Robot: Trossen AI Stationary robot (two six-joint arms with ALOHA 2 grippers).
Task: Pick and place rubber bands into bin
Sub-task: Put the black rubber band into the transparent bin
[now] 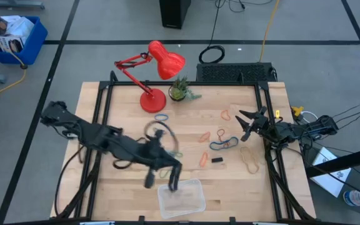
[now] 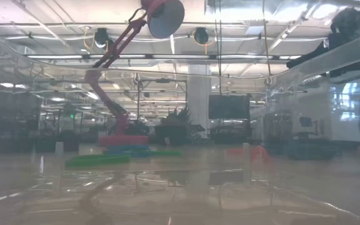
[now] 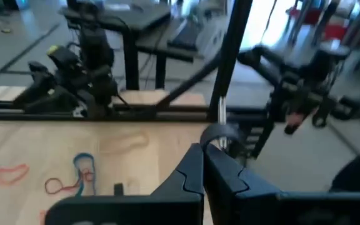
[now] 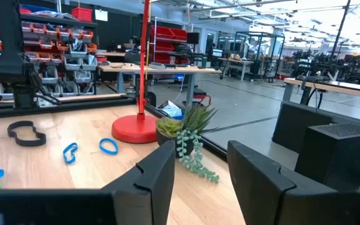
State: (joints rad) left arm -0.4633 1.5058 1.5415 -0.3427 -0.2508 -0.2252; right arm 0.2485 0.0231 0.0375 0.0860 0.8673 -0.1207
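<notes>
The bin [image 1: 192,201], a clear shallow tray, lies near the table's front edge. My left gripper [image 1: 174,181] hovers high above the bin's far left corner, shut on a dark rubber band [image 3: 220,134]. Loose rubber bands lie on the wood: a blue one [image 1: 161,117], orange ones [image 1: 204,136], a blue-green one [image 1: 224,144] and a tan one [image 1: 250,160]. A black band [image 4: 27,133] and two blue bands [image 4: 108,146] show in the right wrist view. My right gripper [image 1: 247,124] rests open at the table's right side, holding nothing. My left gripper pinches the dark band between its two fingertips [image 3: 192,164]. A small arc of the band [image 3: 225,132] stands out past the tips, and the fingers hide the rest. The band is lifted clear of the table.
A red desk lamp [image 1: 158,69] and a small potted plant [image 1: 180,90] stand at the table's far edge. A small black block [image 1: 217,160] lies among the bands. Black frame rails [image 1: 105,119] run along both sides of the table.
</notes>
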